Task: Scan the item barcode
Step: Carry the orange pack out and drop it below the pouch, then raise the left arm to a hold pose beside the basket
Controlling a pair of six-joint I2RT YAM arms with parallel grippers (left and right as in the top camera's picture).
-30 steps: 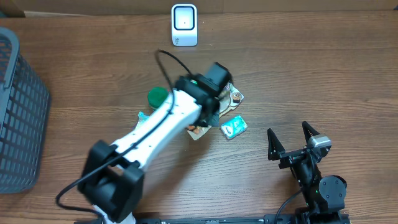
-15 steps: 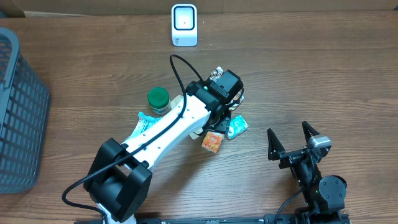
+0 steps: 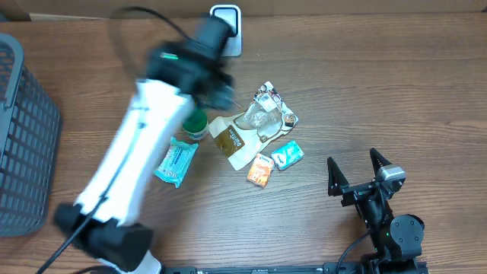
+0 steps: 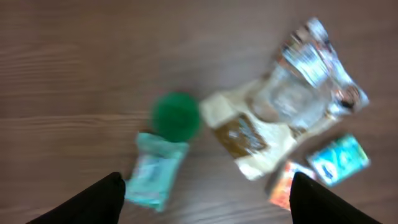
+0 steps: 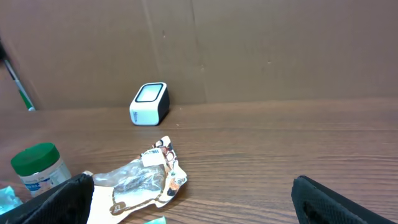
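Note:
A small orange packet [image 3: 260, 170] lies on the wooden table beside a little teal packet [image 3: 287, 154]; in the left wrist view the orange packet [image 4: 287, 186] shows just inside the right fingertip. The white scanner [image 3: 226, 23] stands at the back edge, partly hidden by my blurred left arm. My left gripper [image 3: 217, 84] hangs open and empty high over the pile, and the same left gripper [image 4: 205, 190] has nothing between its fingertips. My right gripper [image 3: 355, 171] rests open at the front right, empty.
A crumpled snack bag [image 3: 255, 125], a green-lidded jar [image 3: 196, 122] and a teal wipes packet [image 3: 175, 161] lie around the orange packet. A grey basket [image 3: 23, 137] stands at the left edge. From the right wrist, the scanner [image 5: 150, 104] stands in front of a cardboard wall.
My left gripper opened and let the orange packet drop onto the table, then the arm swung up and left toward the back. The right arm has not moved.

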